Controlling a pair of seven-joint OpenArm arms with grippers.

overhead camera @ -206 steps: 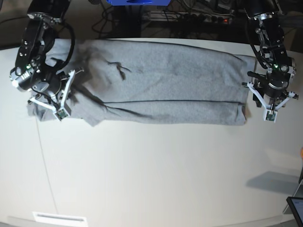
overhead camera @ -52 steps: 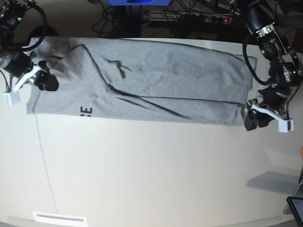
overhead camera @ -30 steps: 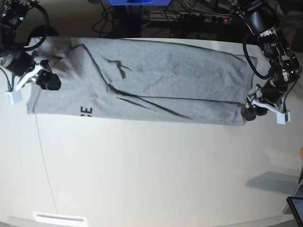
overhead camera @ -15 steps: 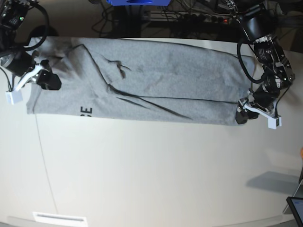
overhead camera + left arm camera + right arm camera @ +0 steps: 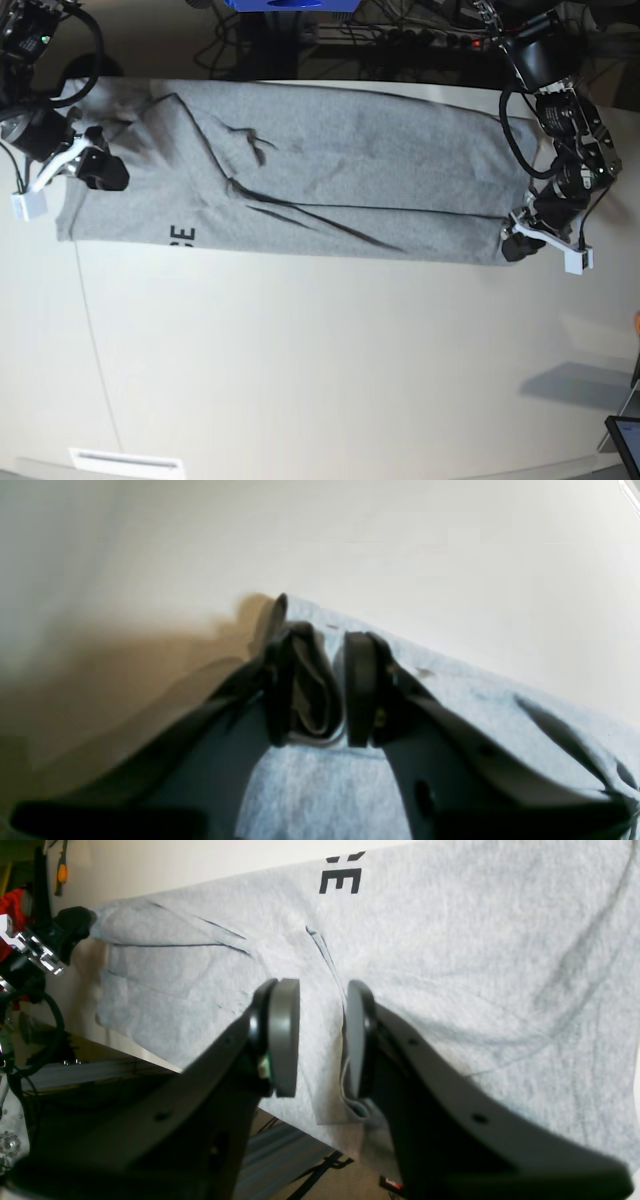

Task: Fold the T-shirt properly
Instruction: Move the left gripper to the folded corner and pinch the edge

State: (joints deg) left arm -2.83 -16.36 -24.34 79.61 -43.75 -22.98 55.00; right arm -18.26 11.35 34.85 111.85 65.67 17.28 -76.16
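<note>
I have the T-shirt [image 5: 320, 170] spread lengthwise across the white table [image 5: 320, 370], folded into a long band, so each of my claws works one short end. My left claw [image 5: 312, 685] sits at the near corner on the base view's right; its black pads are nearly together, and a dark rumpled fold sits between them. The picture is blurred, so I judge rather than know that it is pinched cloth. My right claw [image 5: 320, 1040] is empty above the far end, its round pads a little apart with a doubled edge of fabric lying below them. The knit is soft heather grey, creased in long diagonal lines, with black block letters [image 5: 183, 236] showing near the front edge.
</note>
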